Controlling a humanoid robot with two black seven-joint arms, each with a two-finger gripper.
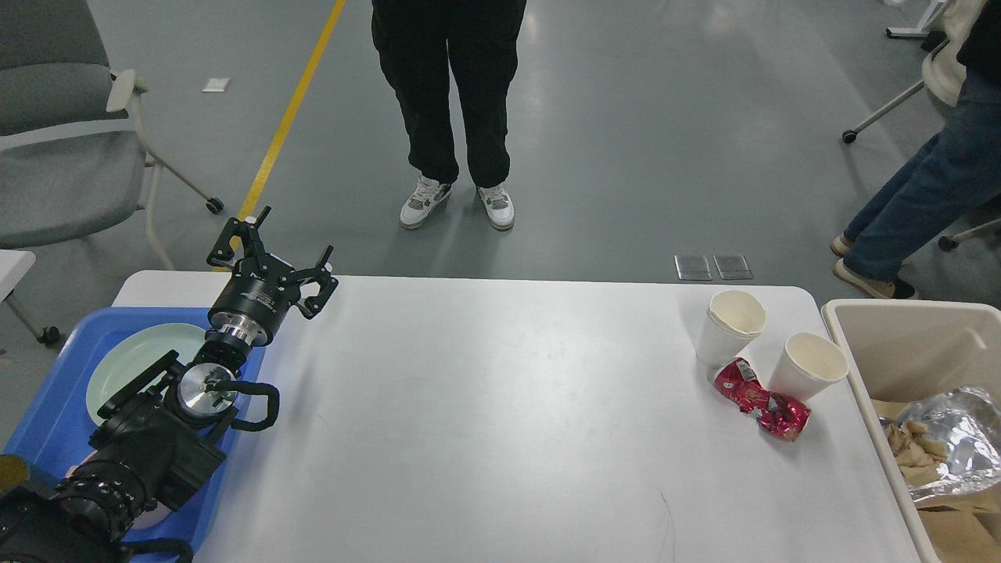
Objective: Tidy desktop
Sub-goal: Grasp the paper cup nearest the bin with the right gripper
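Observation:
The white desktop fills the middle of the head view. At its far right stand two white paper cups, with a crushed red wrapper lying in front of them. My left gripper is open and empty, raised above the desktop's far left corner next to the blue tray. My right gripper is out of view. A foil container with crumpled brown paper lies inside the beige bin at the right.
The blue tray holds a pale green plate. A person stands beyond the far edge. A grey chair is at the back left. Another person's legs are at the back right.

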